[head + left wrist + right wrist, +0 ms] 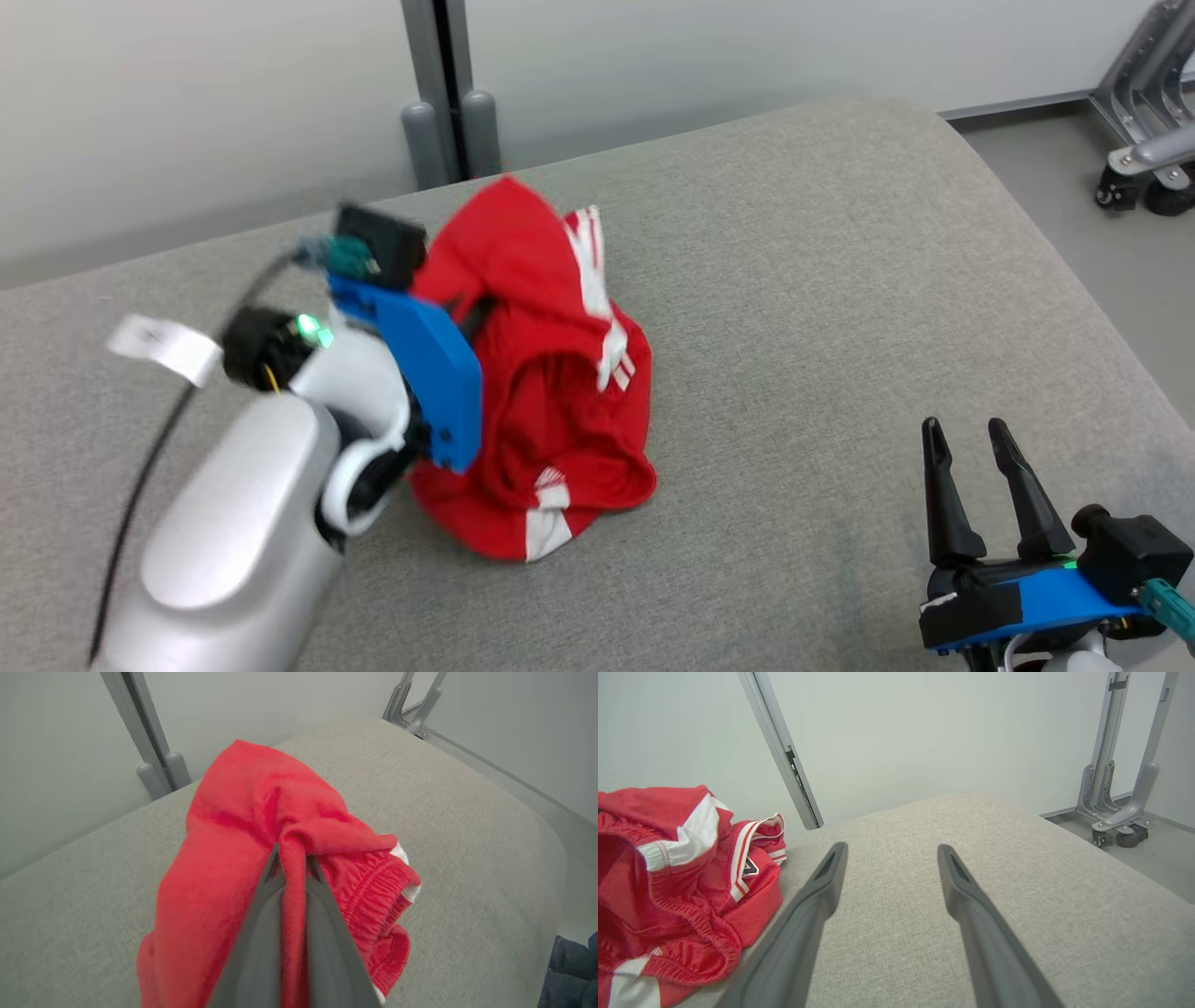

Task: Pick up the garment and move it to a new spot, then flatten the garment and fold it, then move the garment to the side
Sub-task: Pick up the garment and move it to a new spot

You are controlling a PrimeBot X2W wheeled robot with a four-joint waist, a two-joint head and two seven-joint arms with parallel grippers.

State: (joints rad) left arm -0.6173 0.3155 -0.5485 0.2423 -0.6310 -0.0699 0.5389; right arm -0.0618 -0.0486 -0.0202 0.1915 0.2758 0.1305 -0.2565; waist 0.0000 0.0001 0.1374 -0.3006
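Red garment (551, 392) with white stripes, bunched in a raised heap on grey cushion (840, 308)

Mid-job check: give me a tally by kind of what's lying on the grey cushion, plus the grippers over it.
Red garment with white trim, on the cushion: 1
Grippers: 2 (left gripper shut on the garment; right gripper with jaws open, holding nothing)
Total: 3

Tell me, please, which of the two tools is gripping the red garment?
The left tool, shut on a fold of the red garment; the right tool stands open above the grey cushion, apart from it.
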